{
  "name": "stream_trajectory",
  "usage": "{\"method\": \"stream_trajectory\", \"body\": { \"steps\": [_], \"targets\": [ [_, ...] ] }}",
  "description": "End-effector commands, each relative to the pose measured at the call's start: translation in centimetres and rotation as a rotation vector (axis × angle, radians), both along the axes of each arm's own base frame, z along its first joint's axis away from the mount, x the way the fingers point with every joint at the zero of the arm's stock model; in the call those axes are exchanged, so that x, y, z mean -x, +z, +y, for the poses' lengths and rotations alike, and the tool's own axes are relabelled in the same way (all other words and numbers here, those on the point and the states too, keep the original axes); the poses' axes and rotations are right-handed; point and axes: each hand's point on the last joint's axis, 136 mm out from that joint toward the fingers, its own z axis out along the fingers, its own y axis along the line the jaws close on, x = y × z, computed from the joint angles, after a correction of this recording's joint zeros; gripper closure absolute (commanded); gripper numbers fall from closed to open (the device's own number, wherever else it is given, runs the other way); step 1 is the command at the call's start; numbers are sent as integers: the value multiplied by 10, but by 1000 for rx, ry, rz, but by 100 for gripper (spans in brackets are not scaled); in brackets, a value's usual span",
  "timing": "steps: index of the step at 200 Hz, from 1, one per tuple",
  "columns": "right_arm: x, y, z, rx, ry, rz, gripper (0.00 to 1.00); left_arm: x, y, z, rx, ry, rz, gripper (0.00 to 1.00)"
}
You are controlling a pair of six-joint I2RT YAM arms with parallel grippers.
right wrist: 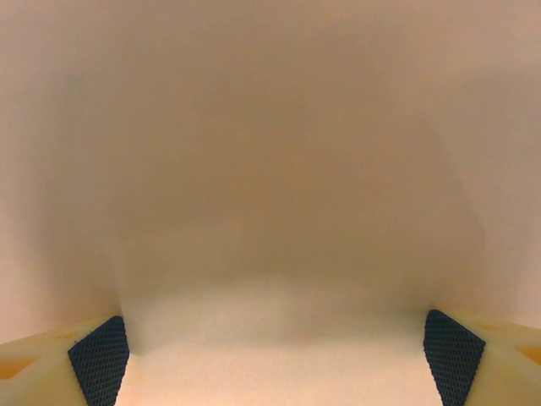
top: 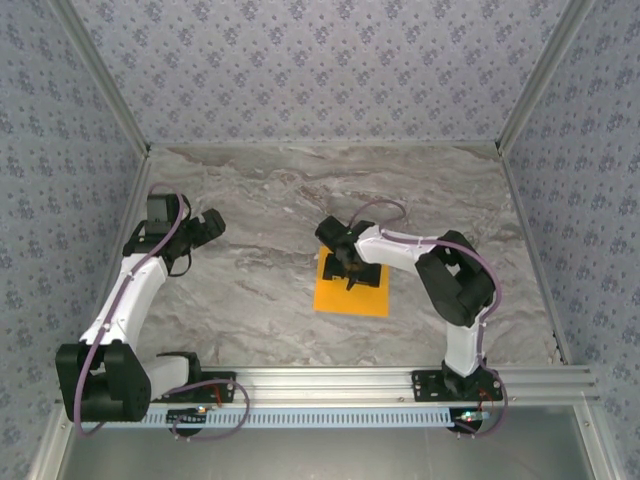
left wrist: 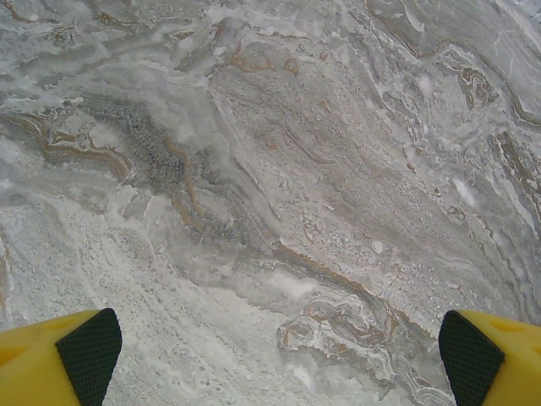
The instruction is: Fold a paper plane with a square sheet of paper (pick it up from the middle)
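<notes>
The square sheet of paper (top: 352, 290), bright orange, lies flat on the marble table near its middle. My right gripper (top: 351, 268) is down over the sheet's centre, fingers wide apart. In the right wrist view the orange paper (right wrist: 270, 169) covers everything ahead, very close and blurred. The two dark pads (right wrist: 100, 357) stand at the bottom corners with the sheet's surface between them, so the right gripper (right wrist: 277, 348) is open. My left gripper (top: 205, 226) hangs open at the table's left over bare marble, its pads (left wrist: 89, 351) far apart, left gripper (left wrist: 279, 348) holding nothing. There is no paper plane yet.
Grey veined marble table (top: 260, 200) is ringed by patterned walls with aluminium posts. A metal rail (top: 340, 380) with both arm bases runs along the near edge. Bare marble (left wrist: 270, 169) lies under the left gripper.
</notes>
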Motion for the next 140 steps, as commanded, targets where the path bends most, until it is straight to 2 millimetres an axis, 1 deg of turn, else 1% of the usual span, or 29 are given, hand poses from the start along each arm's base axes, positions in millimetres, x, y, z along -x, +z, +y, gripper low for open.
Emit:
{"method": "stream_trajectory", "body": {
  "steps": [1,20,34,53,65,78,81,90,102,115,128,140],
  "targets": [
    [39,-61,-26,65,-30,185,10,0,4,0,-3,4,-2,1],
    [49,-73,-38,112,-24,220,12,1,3,0,-4,6,2,1],
    [51,-76,-43,129,-22,226,13,0,3,0,-5,5,1,1],
    [47,-68,-42,119,-20,194,16,1,3,-1,-3,4,3,1],
    [39,-56,-36,83,-14,147,20,1,1,-1,1,3,9,1],
    [28,-37,-25,26,1,81,28,0,-1,-4,11,-4,15,1],
    [22,-31,-19,-2,6,51,30,0,-1,-5,15,-7,16,1],
    [12,-15,-8,-59,24,-4,38,0,-3,-7,28,-14,24,1],
    [2,6,11,-159,62,-68,52,0,-6,-14,56,-31,36,1],
    [-4,29,37,-299,134,-123,65,-1,-9,-28,106,-73,51,1],
    [-6,53,64,-460,208,-168,68,0,-14,-47,182,-134,66,1],
    [-7,74,83,-613,242,-209,68,2,-18,-66,263,-189,77,1]
  ]
}}
